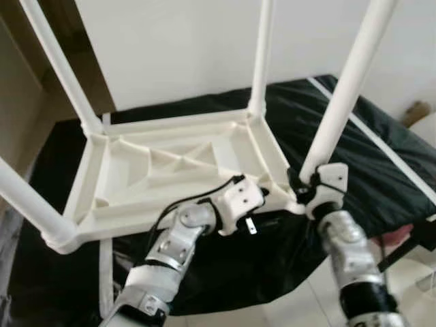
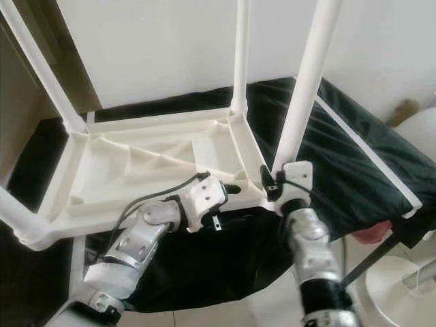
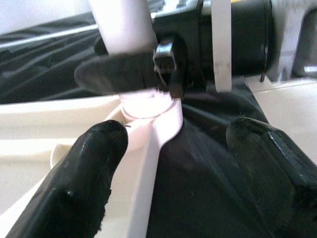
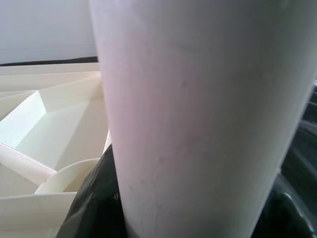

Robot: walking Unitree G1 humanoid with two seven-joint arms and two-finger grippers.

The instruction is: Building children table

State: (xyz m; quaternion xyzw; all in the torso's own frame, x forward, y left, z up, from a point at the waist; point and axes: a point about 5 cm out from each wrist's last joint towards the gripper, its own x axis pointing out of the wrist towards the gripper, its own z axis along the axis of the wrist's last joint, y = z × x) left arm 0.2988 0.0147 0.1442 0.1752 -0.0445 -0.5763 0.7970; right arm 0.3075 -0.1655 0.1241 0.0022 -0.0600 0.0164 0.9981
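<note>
A white plastic table [image 1: 170, 170] lies upside down on a black sheet [image 1: 381, 163], its ribbed underside facing up at the centre of the head view; the sheet covers a low surface and hangs toward a pale tiled floor [image 1: 300, 300] at 5 o'clock, with a white wall [image 1: 191, 48] behind at 12 o'clock; four white legs rise from the table's corners: one [image 1: 58, 65] at 10 o'clock, one [image 1: 262, 54] at 12 o'clock, one [image 1: 27, 197] at 8 o'clock running off the frame, and the near-right leg [image 1: 347, 82] at 2 o'clock, which leans slightly outward from its socket; the right gripper [image 1: 303, 187], at 4 o'clock from the table's middle, is clamped around the base of the near-right leg, just above the corner socket, and its wrist view shows the white tube pressed close between the fingers; the left gripper [image 1: 262, 194] sits at the near long edge of the table, just beside that same corner; its fingers [image 3: 84, 178] stand apart, one over the table's rim and the other over the black sheet, holding nothing.
</note>
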